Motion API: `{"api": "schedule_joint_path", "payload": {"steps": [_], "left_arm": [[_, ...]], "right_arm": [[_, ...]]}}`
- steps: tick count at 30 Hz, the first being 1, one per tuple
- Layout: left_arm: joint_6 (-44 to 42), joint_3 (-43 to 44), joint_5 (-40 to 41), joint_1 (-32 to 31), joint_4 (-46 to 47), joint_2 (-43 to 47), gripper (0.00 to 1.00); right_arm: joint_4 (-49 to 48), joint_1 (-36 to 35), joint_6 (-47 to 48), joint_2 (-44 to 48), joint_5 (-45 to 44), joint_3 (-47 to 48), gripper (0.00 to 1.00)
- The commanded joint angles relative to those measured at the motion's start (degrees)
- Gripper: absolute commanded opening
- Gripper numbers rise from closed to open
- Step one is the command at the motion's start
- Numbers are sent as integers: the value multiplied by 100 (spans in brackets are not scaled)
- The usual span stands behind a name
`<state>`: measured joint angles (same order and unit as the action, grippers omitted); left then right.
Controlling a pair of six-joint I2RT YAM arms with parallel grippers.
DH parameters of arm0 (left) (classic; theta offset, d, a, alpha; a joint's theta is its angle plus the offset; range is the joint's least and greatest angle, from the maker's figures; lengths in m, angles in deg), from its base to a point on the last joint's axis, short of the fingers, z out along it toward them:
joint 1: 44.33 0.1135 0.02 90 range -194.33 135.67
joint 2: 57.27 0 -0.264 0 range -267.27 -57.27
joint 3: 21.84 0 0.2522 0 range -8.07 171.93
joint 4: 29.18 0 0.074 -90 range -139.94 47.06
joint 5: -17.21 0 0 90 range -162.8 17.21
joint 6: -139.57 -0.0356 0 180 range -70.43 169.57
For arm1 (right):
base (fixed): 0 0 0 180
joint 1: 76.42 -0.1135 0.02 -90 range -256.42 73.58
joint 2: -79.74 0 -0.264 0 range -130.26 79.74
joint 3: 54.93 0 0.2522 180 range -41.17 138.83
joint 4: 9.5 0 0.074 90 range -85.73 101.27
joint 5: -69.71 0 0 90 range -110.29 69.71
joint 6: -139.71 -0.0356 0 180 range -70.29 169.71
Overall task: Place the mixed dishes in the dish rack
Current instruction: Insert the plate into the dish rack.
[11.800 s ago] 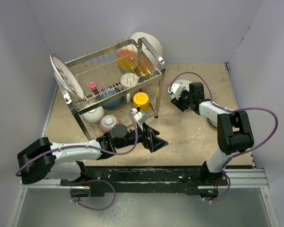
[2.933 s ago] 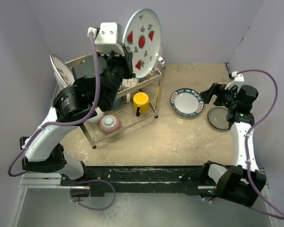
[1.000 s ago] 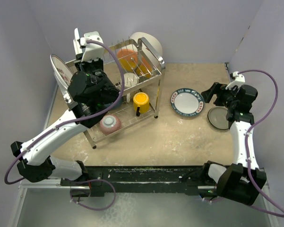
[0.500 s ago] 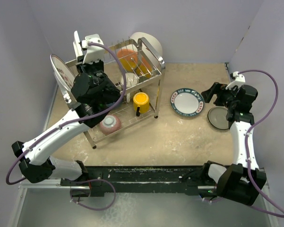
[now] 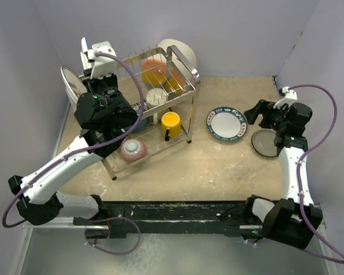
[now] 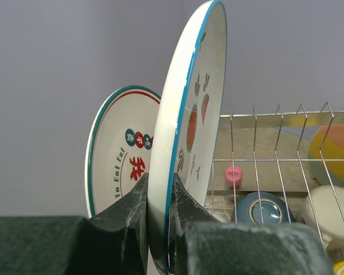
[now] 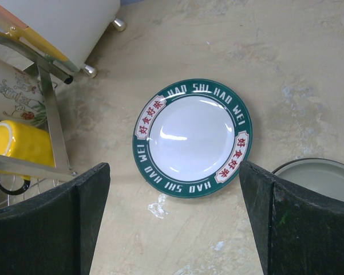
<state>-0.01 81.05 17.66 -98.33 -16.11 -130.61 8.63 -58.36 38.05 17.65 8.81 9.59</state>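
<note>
Left gripper [image 6: 159,229] was clamped tight on the bottom edge of the teal-rimmed plate [image 6: 194,114], holding it upright at the left end of the dish rack [image 6: 286,114], just beside the standing red-lettered plate [image 6: 123,166]. Right gripper [image 7: 173,220] hung wide open over the table [image 7: 217,240]. The green-banded plate [image 7: 193,139] lay flat below, framed between its fingers, with the grey plate [image 7: 317,177] close beside it.

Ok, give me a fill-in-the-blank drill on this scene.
1. The left gripper holds the fruit plate; the right gripper holds ___.
2. ___ plates lie flat on the table: the green plate and the grey plate.
3. In the rack, the cup nearest the green plate is ___.
Missing words: nothing; two; yellow.
</note>
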Motion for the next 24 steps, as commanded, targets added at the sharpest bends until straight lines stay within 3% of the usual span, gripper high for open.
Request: {"api": "schedule_joint_path", "payload": {"steps": [1, 24], "left_arm": [[-187, 218, 106, 22, 395, 279, 0], [-399, -637, 113, 25, 1047, 402, 1]], "right_arm": [[-154, 28, -73, 135, -102, 83, 95], [-155, 26, -82, 144, -144, 83, 95]]}}
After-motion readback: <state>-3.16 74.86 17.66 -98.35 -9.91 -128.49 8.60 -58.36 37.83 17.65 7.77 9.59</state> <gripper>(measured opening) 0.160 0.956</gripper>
